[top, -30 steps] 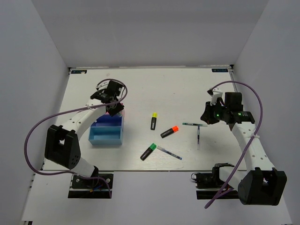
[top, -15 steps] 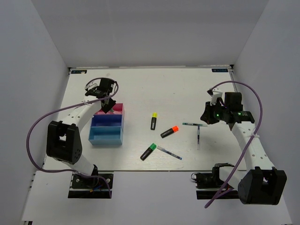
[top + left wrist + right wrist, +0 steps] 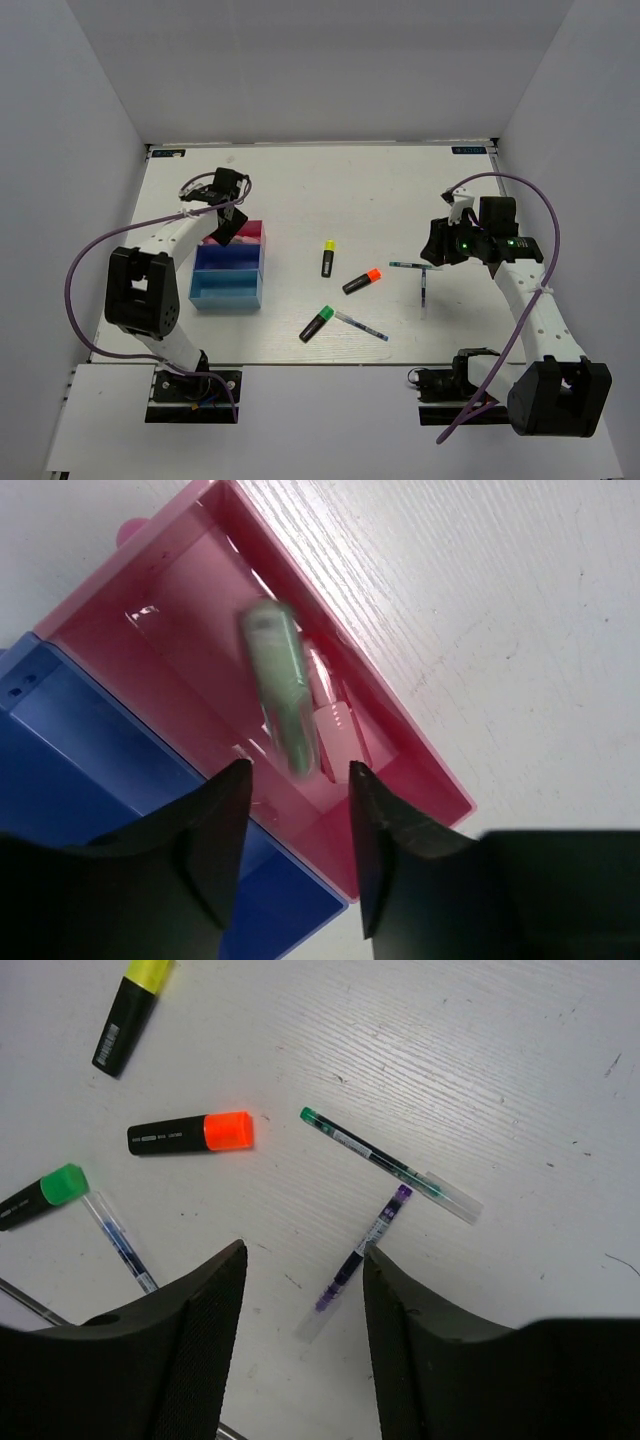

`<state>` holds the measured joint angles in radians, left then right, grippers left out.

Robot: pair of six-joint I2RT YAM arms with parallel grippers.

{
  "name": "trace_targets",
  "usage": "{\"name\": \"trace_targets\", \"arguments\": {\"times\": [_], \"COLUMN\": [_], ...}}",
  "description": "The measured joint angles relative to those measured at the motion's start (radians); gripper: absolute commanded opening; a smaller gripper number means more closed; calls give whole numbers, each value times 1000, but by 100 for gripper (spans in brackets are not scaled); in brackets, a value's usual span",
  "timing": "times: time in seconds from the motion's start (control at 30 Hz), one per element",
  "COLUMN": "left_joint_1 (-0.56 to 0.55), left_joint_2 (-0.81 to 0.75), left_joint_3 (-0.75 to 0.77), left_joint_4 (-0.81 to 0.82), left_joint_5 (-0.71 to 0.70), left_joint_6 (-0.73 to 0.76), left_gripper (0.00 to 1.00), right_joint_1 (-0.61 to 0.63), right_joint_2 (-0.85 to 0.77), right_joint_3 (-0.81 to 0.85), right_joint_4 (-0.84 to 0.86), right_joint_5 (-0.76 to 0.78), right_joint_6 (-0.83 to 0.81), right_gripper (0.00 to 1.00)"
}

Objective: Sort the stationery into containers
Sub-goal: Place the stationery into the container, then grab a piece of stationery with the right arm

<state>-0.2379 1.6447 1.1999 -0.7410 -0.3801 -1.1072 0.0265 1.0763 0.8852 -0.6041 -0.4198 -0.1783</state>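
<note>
The worktop (image 3: 300,180) holds it all. The block of trays (image 3: 228,275) sits right under the left tool (image 3: 295,780), which hangs spread wide and empty over the pink tray (image 3: 180,590). The yellow highlighter (image 3: 130,1010), orange highlighter (image 3: 190,1132) and green highlighter (image 3: 40,1195) lie off to the left of the right tool (image 3: 302,1260), a blue pen (image 3: 118,1240) among them. That tool is wide too, with nothing in it. The purple pen (image 3: 358,1250) runs into its gap, and the green pen (image 3: 385,1160) lies crosswise just past it. Below the left tool's gap a teal marker (image 3: 280,690), blurred, is in the pink tray beside a small pink piece (image 3: 335,725).

I'd bring the right tool straight down on the purple pen's middle, fingers across its length and low enough to pinch something so thin, staying clear of the green pen.

A second ago the left tool sat slightly higher and partly hid the pink tray. It has since come down slightly and swung back, while the right arm has barely stirred
</note>
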Motion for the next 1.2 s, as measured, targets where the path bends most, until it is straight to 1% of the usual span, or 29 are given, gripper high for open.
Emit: {"name": "trace_targets", "arguments": {"times": [0.03, 0.07, 0.1, 0.17, 0.2, 0.23, 0.27, 0.3, 0.33, 0.37, 0.4, 0.43, 0.47, 0.53, 0.6, 0.63, 0.67, 0.73, 0.77, 0.8, 0.87, 1.0, 1.2], "left_joint_1": [0, 0, 0, 0, 0, 0, 0, -1, -2, -2, -5, -10, -14, -34, -59, -81, -103, -151, -174, -193, -212, -224, -231], "left_joint_2": [2, 2, 2, 1, -1, -3, -11, -21, -40, -65, -96, -141, -185, -278, -366, -414, -467, -575, -628, -673, -740, -800, -855], "left_joint_3": [2, 4, 7, 12, 13, 13, 13, 10, 6, -2, -18, -44, -64, -98, -128, -158, -198, -282, -325, -360, -410, -473, -542], "left_joint_4": [0, 0, 0, 2, 2, 3, 7, 16, 34, 55, 85, 119, 132, 130, 103, 90, 80, 55, 46, 32, 16, 16, 23], "left_joint_5": [1, 1, 1, 2, 5, 11, 24, 38, 68, 119, 174, 249, 331, 480, 590, 631, 652, 674, 687, 704, 732, 748, 742], "left_joint_6": [0, 2, 3, 10, 16, 25, 40, 70, 110, 160, 224, 299, 368, 501, 628, 686, 735, 805, 829, 847, 871, 883, 898], "left_gripper": [58, 63, 65, 65, 63, 57, 46, 19, 13, 10, 10, 19, 30, 54, 65, 74, 76, 78, 78, 81, 81, 82, 82], "right_joint_1": [0, 0, 0, 0, 0, 0, 2, 5, 11, 23, 39, 59, 81, 117, 149, 167, 189, 233, 262, 289, 337, 427, 489], "right_joint_2": [0, 0, 1, 7, 12, 18, 24, 32, 44, 65, 92, 120, 157, 223, 282, 317, 357, 443, 487, 529, 581, 617, 698], "right_joint_3": [0, 0, 0, 0, 0, 0, 0, 1, 4, 13, 27, 40, 54, 67, 68, 71, 83, 123, 148, 174, 200, 193, 207], "right_joint_4": [0, 0, 0, -1, -3, -7, -14, -27, -45, -72, -100, -124, -157, -203, -235, -247, -264, -283, -285, -286, -261, -158, -72], "right_joint_5": [-2, -3, -5, -10, -16, -27, -38, -58, -82, -119, -161, -198, -246, -326, -375, -387, -388, -384, -372, -354, -323, -244, -155], "right_joint_6": [-4, -6, -8, -13, -17, -21, -32, -47, -71, -110, -158, -217, -314, -497, -689, -774, -864, -998, -1057, -1112, -1183, -1244, -1251], "right_gripper": [56, 58, 60, 61, 61, 61, 58, 58, 58, 60, 62, 67, 72, 74, 74, 72, 72, 65, 65, 65, 67, 67, 67]}}
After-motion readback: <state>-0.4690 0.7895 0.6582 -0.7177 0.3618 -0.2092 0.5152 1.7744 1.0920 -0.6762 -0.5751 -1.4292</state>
